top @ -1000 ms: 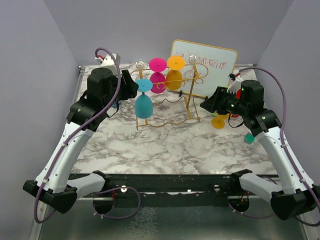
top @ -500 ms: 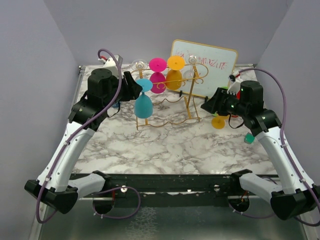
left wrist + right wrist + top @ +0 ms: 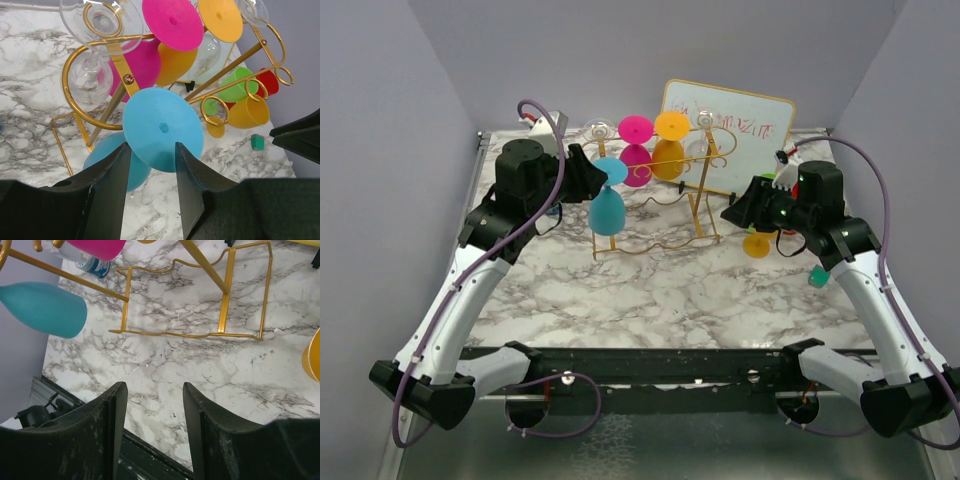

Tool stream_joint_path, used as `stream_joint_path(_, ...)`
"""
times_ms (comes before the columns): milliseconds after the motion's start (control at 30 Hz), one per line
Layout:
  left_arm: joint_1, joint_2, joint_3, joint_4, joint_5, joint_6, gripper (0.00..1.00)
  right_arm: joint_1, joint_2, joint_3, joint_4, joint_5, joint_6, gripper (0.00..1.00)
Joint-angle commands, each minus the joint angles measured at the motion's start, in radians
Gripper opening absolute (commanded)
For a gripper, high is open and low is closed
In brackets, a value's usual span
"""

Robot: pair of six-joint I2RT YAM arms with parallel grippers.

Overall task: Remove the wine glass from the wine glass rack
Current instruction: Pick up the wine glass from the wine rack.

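Note:
The gold wire wine glass rack (image 3: 705, 200) stands at the back middle of the marble table. A blue wine glass (image 3: 607, 210) hangs upside down at its front left end, round foot (image 3: 163, 129) uppermost. My left gripper (image 3: 588, 180) is right beside that foot. In the left wrist view its jaws (image 3: 150, 150) are open, with the lower rim of the blue foot just beyond the fingertips and the blue bowl (image 3: 115, 160) below. My right gripper (image 3: 154, 390) hovers open over bare marble right of the rack, holding nothing.
A pink glass (image 3: 636, 150), an orange glass (image 3: 670, 145) and clear glasses (image 3: 92, 80) also hang on the rack. A gold-framed whiteboard (image 3: 740, 140) leans behind. Green (image 3: 237, 85), red (image 3: 267, 82) and orange (image 3: 248, 112) cups and a small teal block (image 3: 817, 277) sit at the right.
My left gripper has moved a little closer to the blue glass's foot and its jaws have narrowed. The right arm has barely shifted.

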Motion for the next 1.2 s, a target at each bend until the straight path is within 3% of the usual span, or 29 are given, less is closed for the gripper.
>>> stream_joint_path(0,0.006,-0.014,-0.017,0.024,0.007,-0.010,0.41,0.004,0.006,0.016,-0.020,0.019,-0.016,0.54)
stream_joint_path(667,0.008,-0.052,-0.071,0.105,-0.010,-0.051,0.27,0.004,0.016,0.022,-0.021,0.014,-0.014,0.54)
stream_joint_path(1167,0.008,-0.042,-0.083,0.130,0.014,-0.058,0.24,0.004,0.010,0.016,-0.027,0.026,-0.018,0.54)
